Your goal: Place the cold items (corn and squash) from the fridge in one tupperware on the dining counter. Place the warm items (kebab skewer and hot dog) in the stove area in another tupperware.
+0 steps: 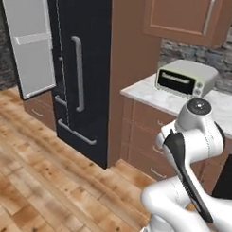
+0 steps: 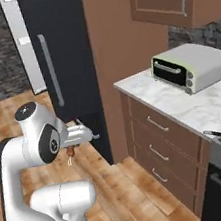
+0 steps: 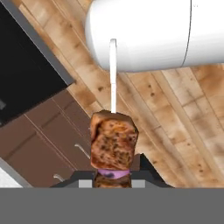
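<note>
Wood floor (image 1: 45,172) ran under everything; fridge (image 1: 81,74) stood at left with one door (image 1: 28,41) swung out. Gripper (image 2: 72,148) hung low over the floor, clamped on the skewer (image 3: 113,140), browned chunk just below the fingers. Toaster oven (image 1: 185,78) sat on the marbled counter (image 2: 182,101), right.

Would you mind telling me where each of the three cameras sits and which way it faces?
Left base view: behind the arm on its left, facing the fridge and the toaster oven; the arm rises at lower right.
Right base view: behind on the right, facing the same fridge and toaster oven; the arm rises at lower left, the end effector holding the kebab skewer.
Hand view: on the hand, looking along the shut end effector and skewer at wood floor and brown drawers.
</note>
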Motion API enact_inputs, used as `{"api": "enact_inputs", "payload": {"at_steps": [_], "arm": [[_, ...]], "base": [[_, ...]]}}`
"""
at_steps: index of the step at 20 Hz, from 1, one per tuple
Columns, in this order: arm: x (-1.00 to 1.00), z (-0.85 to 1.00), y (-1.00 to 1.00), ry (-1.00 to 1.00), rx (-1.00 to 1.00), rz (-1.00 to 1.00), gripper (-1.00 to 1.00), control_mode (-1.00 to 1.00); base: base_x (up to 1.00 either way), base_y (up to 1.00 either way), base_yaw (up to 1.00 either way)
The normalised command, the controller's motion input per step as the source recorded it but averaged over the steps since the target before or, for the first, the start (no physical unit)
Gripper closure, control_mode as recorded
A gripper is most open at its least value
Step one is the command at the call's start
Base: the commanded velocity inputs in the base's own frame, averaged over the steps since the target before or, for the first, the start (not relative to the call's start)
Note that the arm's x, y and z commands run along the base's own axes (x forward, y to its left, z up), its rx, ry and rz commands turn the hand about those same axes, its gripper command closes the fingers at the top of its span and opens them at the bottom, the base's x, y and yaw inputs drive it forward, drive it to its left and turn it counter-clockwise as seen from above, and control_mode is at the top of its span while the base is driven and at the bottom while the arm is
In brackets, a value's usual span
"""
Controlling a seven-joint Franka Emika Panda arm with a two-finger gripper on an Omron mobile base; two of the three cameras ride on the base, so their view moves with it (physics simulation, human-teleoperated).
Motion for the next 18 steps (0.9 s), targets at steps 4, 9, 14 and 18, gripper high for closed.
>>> {"api": "enact_inputs", "payload": {"at_steps": [4, 9, 14, 18], "arm": [[0.00, 0.00, 0.00, 0.00, 0.00, 0.00, 1.00, 1.00], [0.00, 0.00, 0.00, 0.00, 0.00, 0.00, 1.00, 1.00], [0.00, 0.00, 0.00, 0.00, 0.00, 0.00, 1.00, 1.00], [0.00, 0.00, 0.00, 0.00, 0.00, 0.00, 1.00, 1.00]], "base": [[0.00, 0.54, 0.49], [0.00, 0.51, 0.46], [0.01, 0.60, 0.34], [0.32, 0.64, 0.26]]}}
